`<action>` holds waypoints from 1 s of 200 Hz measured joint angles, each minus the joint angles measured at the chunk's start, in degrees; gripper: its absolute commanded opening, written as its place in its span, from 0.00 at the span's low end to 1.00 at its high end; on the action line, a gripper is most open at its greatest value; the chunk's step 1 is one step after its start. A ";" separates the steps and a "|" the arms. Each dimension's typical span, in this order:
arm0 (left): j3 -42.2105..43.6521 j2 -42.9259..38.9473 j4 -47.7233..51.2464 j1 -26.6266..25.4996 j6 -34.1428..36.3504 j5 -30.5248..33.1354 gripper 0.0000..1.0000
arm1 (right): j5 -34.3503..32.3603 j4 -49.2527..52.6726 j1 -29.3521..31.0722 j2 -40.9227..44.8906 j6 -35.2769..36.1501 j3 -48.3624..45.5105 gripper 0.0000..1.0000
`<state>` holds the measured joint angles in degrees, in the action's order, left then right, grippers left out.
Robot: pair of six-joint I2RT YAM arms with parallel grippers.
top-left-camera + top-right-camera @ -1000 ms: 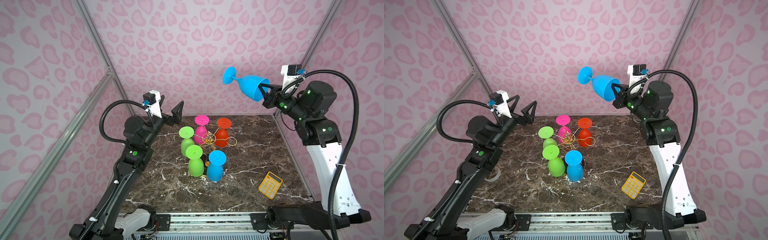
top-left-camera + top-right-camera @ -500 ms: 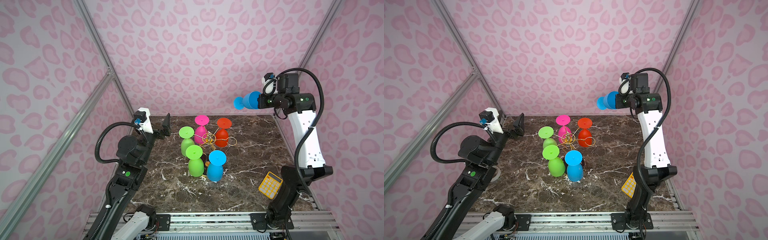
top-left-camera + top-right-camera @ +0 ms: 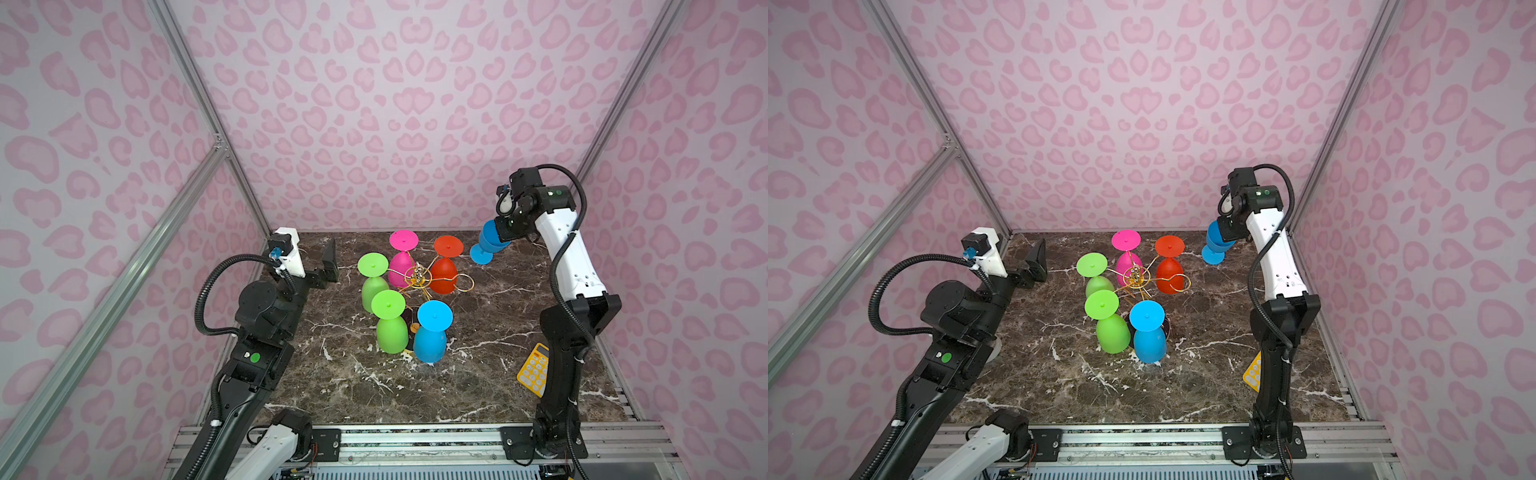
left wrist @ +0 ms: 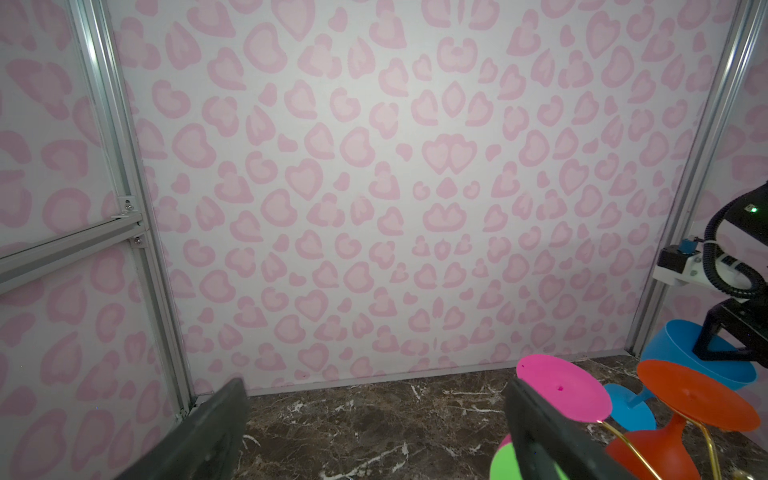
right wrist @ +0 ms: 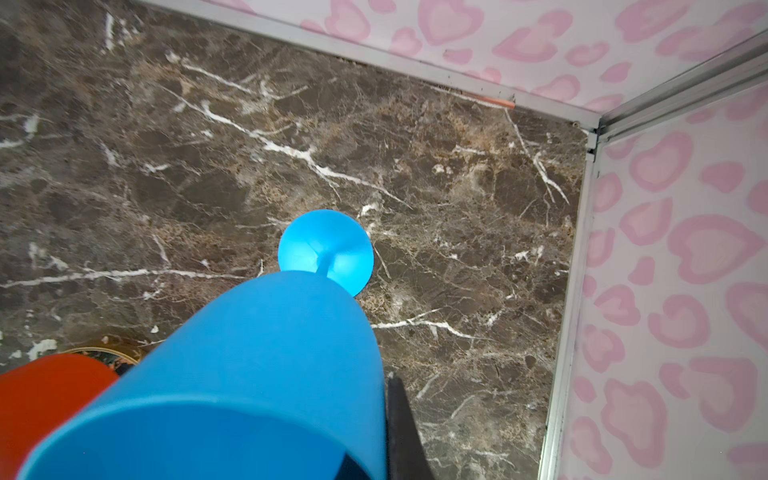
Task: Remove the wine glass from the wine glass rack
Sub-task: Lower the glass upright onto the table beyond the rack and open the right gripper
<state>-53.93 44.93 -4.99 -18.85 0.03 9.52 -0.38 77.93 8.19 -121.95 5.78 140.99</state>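
Right of the rack (image 3: 417,276), right gripper (image 3: 503,233) clamps the blue wine glass (image 3: 486,244) at its rim; left gripper (image 4: 370,432) spread wide.

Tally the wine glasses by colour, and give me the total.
Green wine glasses: 2
Blue wine glasses: 2
Pink wine glass: 1
Red wine glass: 1
Total: 6

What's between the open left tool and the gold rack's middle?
Between the left tool and the wine glass rack, the rear lime green glass hangs foot-up; both top views show it.
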 measured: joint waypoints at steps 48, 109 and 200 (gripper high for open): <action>1.07 -0.83 2.10 -0.02 -0.79 0.37 0.98 | -1.53 0.52 1.77 -6.84 0.79 2.14 0.00; 1.36 -1.70 2.43 -0.02 -1.11 0.59 0.97 | -2.40 1.14 2.36 -12.22 0.87 4.02 0.01; 1.46 -1.60 4.04 -0.02 -2.03 0.28 0.97 | -1.38 1.18 2.27 -13.55 0.85 4.28 0.25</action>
<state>-52.47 43.33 -0.95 -18.87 -2.00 9.80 -1.76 79.11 10.46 -135.50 6.63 145.27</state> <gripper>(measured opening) 0.976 0.247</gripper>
